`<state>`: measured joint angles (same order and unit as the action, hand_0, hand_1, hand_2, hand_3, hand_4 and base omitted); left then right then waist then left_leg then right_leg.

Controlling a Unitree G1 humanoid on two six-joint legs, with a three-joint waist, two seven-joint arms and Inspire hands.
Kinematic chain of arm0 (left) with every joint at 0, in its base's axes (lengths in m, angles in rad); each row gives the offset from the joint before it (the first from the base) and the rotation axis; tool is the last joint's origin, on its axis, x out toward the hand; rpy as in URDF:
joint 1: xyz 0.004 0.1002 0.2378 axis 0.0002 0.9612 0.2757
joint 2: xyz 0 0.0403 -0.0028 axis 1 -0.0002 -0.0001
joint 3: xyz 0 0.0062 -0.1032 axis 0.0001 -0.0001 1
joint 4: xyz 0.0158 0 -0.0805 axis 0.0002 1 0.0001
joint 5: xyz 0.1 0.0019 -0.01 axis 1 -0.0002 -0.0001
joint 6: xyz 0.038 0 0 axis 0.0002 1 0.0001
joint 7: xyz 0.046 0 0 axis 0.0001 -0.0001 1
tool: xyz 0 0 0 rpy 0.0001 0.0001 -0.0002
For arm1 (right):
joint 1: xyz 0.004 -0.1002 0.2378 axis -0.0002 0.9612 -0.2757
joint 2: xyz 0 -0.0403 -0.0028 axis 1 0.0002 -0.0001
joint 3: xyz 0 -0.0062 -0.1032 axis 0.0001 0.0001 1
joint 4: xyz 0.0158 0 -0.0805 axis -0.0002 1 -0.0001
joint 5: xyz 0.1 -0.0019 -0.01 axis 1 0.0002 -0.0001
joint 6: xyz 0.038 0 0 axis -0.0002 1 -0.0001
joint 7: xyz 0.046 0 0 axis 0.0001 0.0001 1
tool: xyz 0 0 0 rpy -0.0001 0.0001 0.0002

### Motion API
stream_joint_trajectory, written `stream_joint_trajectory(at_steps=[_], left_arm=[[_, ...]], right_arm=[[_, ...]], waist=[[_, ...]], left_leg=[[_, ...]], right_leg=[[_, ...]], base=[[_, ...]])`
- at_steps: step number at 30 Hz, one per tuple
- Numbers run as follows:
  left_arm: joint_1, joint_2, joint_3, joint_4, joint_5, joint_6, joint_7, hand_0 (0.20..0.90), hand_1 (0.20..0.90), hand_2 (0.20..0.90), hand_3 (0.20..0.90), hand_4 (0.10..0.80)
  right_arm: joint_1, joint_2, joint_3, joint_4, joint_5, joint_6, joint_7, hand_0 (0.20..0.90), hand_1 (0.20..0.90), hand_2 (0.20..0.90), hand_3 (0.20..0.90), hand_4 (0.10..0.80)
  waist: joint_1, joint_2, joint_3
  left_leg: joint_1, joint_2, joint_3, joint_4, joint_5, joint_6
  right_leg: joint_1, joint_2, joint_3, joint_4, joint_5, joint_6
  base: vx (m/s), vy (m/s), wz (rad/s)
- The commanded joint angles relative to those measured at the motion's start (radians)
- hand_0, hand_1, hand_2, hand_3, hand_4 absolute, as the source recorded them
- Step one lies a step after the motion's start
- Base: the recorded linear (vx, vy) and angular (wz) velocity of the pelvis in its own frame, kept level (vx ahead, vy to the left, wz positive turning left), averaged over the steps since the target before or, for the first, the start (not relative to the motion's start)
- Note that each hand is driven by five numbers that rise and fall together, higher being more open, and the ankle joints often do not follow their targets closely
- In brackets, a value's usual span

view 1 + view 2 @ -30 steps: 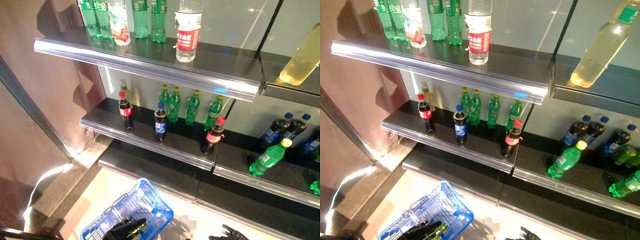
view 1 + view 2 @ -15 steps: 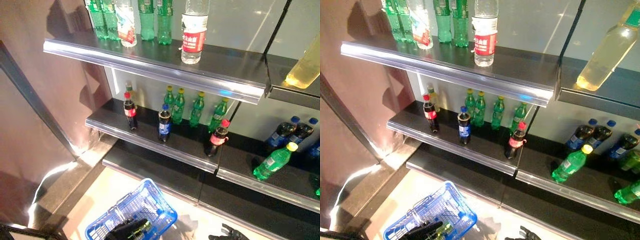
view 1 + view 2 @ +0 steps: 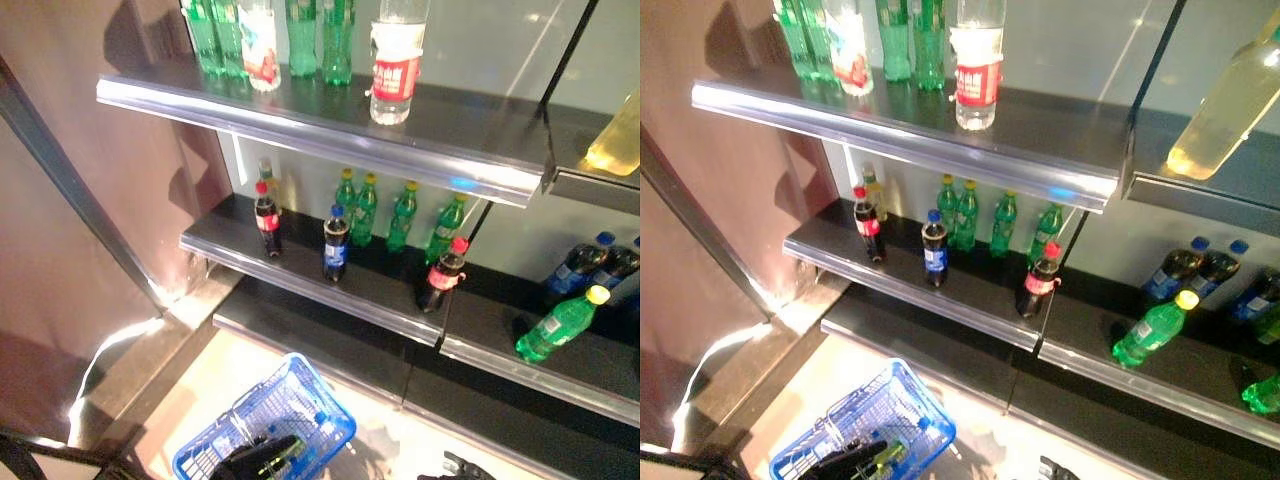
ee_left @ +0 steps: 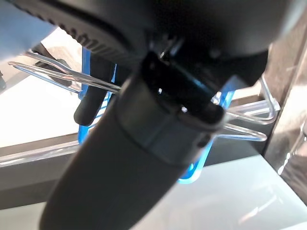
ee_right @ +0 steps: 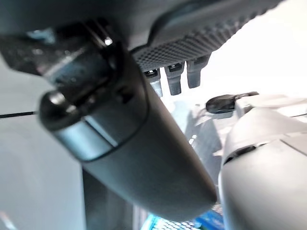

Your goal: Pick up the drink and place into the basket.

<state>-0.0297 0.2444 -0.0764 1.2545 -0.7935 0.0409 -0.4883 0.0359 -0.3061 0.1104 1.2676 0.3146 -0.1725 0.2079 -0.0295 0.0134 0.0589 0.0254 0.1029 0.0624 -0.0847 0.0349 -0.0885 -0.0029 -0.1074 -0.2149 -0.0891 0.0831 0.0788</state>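
Dark hands on silver-grey arms.

Left hand [image 3: 262, 458] black and bulky, with yellow-green flecks among the fingers from above; up close, a thick, rounded, matt black thumb [image 4: 144, 158] jointed by a stepped collar, with a glint of metal at the hinge. Right hand [image 3: 462, 468] black too, seen only as spiky fingertips from above; up close, a smooth, glossy dark thumb [image 5: 129, 158], stubby ribbed fingers [image 5: 173, 79] under a finely knurled black pad [image 5: 206, 33], beside a pale silver-grey shell [image 5: 264, 163] split by a dark seam.
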Motion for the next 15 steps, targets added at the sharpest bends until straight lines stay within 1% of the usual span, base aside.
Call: stream_joint_trajectory(at_steps=[1, 3, 4, 5, 6, 7, 8, 9, 11, 12, 14, 15], left_arm=[[-0.133, 0.04, -0.038, -0.07, -0.085, -0.054, -0.07, 0.3, 0.3, 0.3, 0.2, 0.1], [-0.164, 0.04, -0.055, -0.094, -0.106, -0.057, -0.063, 0.3, 0.3, 0.3, 0.2, 0.1], [-0.203, 0.037, -0.075, -0.129, -0.135, -0.061, -0.047, 0.3, 0.3, 0.3, 0.2, 0.1], [-0.213, 0.037, -0.082, -0.138, -0.142, -0.062, -0.046, 0.3, 0.3, 0.3, 0.2, 0.1], [-0.226, 0.04, -0.093, -0.149, -0.152, -0.061, -0.051, 0.3, 0.3, 0.3, 0.2, 0.1], [-0.233, 0.036, -0.104, -0.168, -0.162, -0.069, -0.049, 0.3, 0.3, 0.3, 0.2, 0.1], [-0.235, 0.035, -0.107, -0.173, -0.162, -0.07, -0.047, 0.3, 0.3, 0.3, 0.2, 0.1], [-0.244, 0.036, -0.124, -0.188, -0.172, -0.078, -0.043, 0.3, 0.3, 0.3, 0.2, 0.1], [-0.253, 0.04, -0.138, -0.197, -0.186, -0.084, -0.038, 0.3, 0.3, 0.3, 0.2, 0.1], [-0.263, 0.044, -0.145, -0.212, -0.194, -0.082, -0.024, 0.3, 0.3, 0.3, 0.2, 0.1], [-0.27, 0.05, -0.15, -0.213, -0.202, -0.081, -0.024, 0.3, 0.3, 0.3, 0.2, 0.1], [-0.273, 0.053, -0.151, -0.215, -0.204, -0.077, -0.022, 0.3, 0.3, 0.3, 0.2, 0.1]], right_arm=[[-0.143, -0.027, 0.013, -0.004, 0.086, -0.027, -0.04, 0.9, 0.9, 0.9, 0.9, 0.8], [-0.168, -0.034, 0.022, -0.018, 0.102, -0.029, -0.048, 0.9, 0.9, 0.9, 0.9, 0.8], [-0.203, -0.044, 0.036, -0.034, 0.125, -0.037, -0.057, 0.9, 0.9, 0.9, 0.9, 0.8], [-0.211, -0.046, 0.04, -0.038, 0.131, -0.04, -0.06, 0.9, 0.9, 0.9, 0.9, 0.8], [-0.22, -0.053, 0.046, -0.045, 0.142, -0.049, -0.064, 0.9, 0.9, 0.9, 0.9, 0.8], [-0.238, -0.063, 0.054, -0.054, 0.149, -0.057, -0.069, 0.9, 0.9, 0.9, 0.9, 0.8], [-0.244, -0.065, 0.058, -0.058, 0.152, -0.059, -0.071, 0.9, 0.9, 0.9, 0.9, 0.8], [-0.261, -0.072, 0.062, -0.072, 0.162, -0.075, -0.076, 0.9, 0.9, 0.9, 0.9, 0.8], [-0.278, -0.079, 0.07, -0.086, 0.175, -0.09, -0.081, 0.9, 0.9, 0.9, 0.9, 0.8], [-0.293, -0.083, 0.081, -0.101, 0.187, -0.106, -0.09, 0.9, 0.9, 0.9, 0.9, 0.8], [-0.303, -0.088, 0.088, -0.116, 0.198, -0.127, -0.088, 0.9, 0.9, 0.9, 0.9, 0.8], [-0.312, -0.091, 0.098, -0.132, 0.199, -0.14, -0.088, 0.9, 0.9, 0.9, 0.9, 0.8]], waist=[[0.023, -0.011, 0.162], [0.02, -0.004, 0.194], [0.019, 0.004, 0.237], [0.018, 0.006, 0.247], [0.015, 0.009, 0.262], [0.014, 0.013, 0.283], [0.014, 0.015, 0.289], [0.012, 0.016, 0.306], [0.016, 0.015, 0.319], [0.02, 0.014, 0.333], [0.022, 0.01, 0.339], [0.022, 0.004, 0.344]], left_leg=[[-0.106, -0.015, 0.043, -0.003, 0.056, 0.0], [-0.146, -0.016, 0.035, -0.003, 0.07, -0.002], [-0.197, -0.021, 0.02, -0.003, 0.086, -0.004], [-0.212, -0.025, 0.016, -0.003, 0.091, -0.005], [-0.234, -0.033, 0.006, -0.003, 0.097, -0.004], [-0.257, -0.042, -0.005, -0.003, 0.098, 0.004], [-0.264, -0.042, -0.007, -0.001, 0.098, 0.005], [-0.29, -0.051, -0.004, 0.012, 0.096, 0.016], [-0.324, -0.065, -0.017, 0.048, 0.087, 0.024], [-0.371, -0.077, -0.031, 0.108, 0.075, 0.027], [-0.418, -0.089, -0.041, 0.183, 0.054, 0.03], [-0.446, -0.098, -0.049, 0.242, 0.034, 0.031]], right_leg=[[-0.065, -0.016, -0.001, 0.063, -0.013, 0.045], [-0.113, -0.013, 0.008, 0.076, -0.007, 0.04], [-0.166, -0.01, 0.02, 0.086, 0.001, 0.034], [-0.183, -0.01, 0.024, 0.086, 0.006, 0.033], [-0.212, -0.014, 0.035, 0.085, 0.017, 0.035], [-0.255, -0.018, 0.059, 0.099, 0.022, 0.041], [-0.265, -0.018, 0.064, 0.107, 0.02, 0.041], [-0.298, -0.018, 0.068, 0.129, 0.018, 0.039], [-0.337, -0.019, 0.081, 0.162, 0.012, 0.036], [-0.375, -0.022, 0.086, 0.213, -0.001, 0.034], [-0.408, -0.032, 0.084, 0.257, -0.015, 0.031], [-0.428, -0.04, 0.088, 0.286, -0.023, 0.031]], base=[[-0.261, -0.001, 0.12], [-0.257, -0.005, 0.14], [-0.268, -0.016, 0.21], [-0.261, -0.024, 0.25], [-0.185, -0.002, 0.29], [-0.175, 0.005, 0.21], [-0.226, 0.007, 0.15], [-0.198, -0.007, 0.02], [-0.212, -0.01, 0.02], [-0.198, -0.011, 0.02], [-0.165, -0.005, 0.06], [-0.123, 0.005, 0.1]])
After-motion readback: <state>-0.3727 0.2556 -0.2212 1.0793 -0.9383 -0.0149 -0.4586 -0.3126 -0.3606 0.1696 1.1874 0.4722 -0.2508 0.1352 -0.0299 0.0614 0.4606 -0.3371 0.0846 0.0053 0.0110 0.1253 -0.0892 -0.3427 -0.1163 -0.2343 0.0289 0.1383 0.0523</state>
